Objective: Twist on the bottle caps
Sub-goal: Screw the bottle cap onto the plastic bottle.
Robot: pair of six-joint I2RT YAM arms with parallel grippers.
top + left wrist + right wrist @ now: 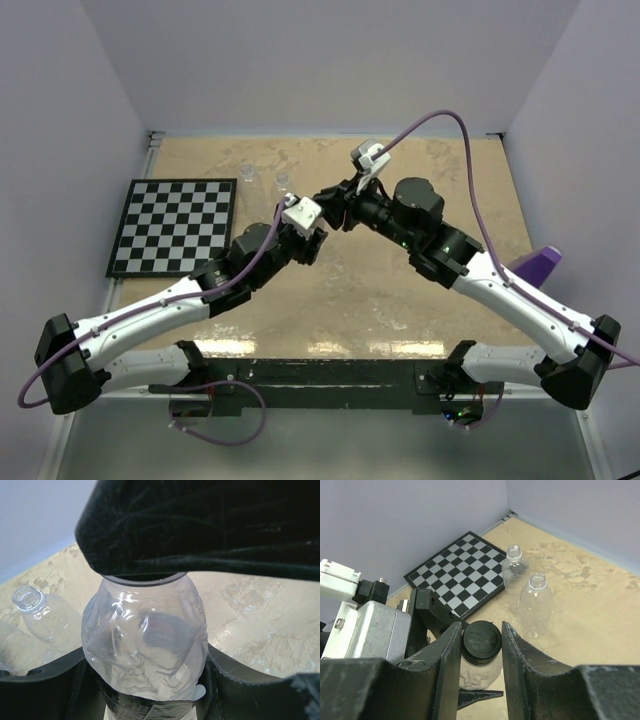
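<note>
Our right claw (481, 630) pinches the black cap (481, 640), seated on the neck of the bottle (145, 645) that our left claw (145, 682) squeezes by its body, right of the chessboard (465, 577). Its long axis runs claw to claw, neck toward the right one. An open bottle (514, 566) stands upright at the board's far-right corner, with a second bottle (536, 605) just beside it.

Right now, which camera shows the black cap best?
Right wrist: the black cap shows fully between the fingers of the right claw. Left wrist shows only its lower edge; top view hides it behind the arms.
</note>
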